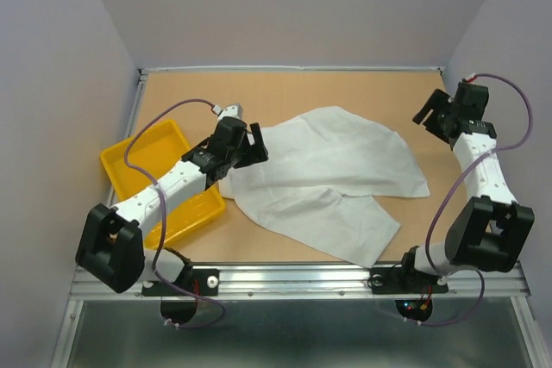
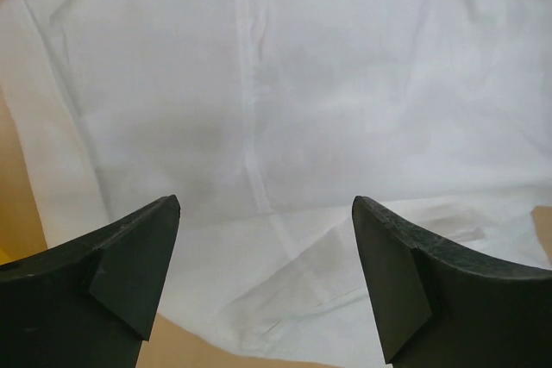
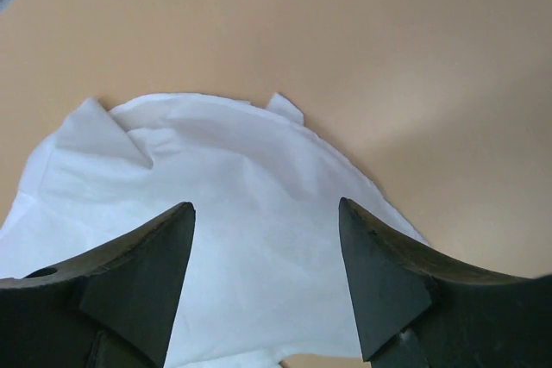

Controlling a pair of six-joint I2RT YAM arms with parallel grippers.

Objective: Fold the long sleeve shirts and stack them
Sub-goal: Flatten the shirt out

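Both jaws gape empty, my left gripper (image 1: pixel 258 148) over the shirt's (image 1: pixel 332 174) left edge, my right gripper (image 1: pixel 434 118) clear of it; the shirt lies mid-table (image 1: pixel 345 92), seemingly part-folded, so next I'd pinch an edge.

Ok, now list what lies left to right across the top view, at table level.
yellow tray → left gripper, at the shirt's left edge → white shirt → right gripper

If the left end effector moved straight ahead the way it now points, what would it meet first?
The white shirt: it fills the view ahead of the open left end effector. How far off the cloth lies is unclear.
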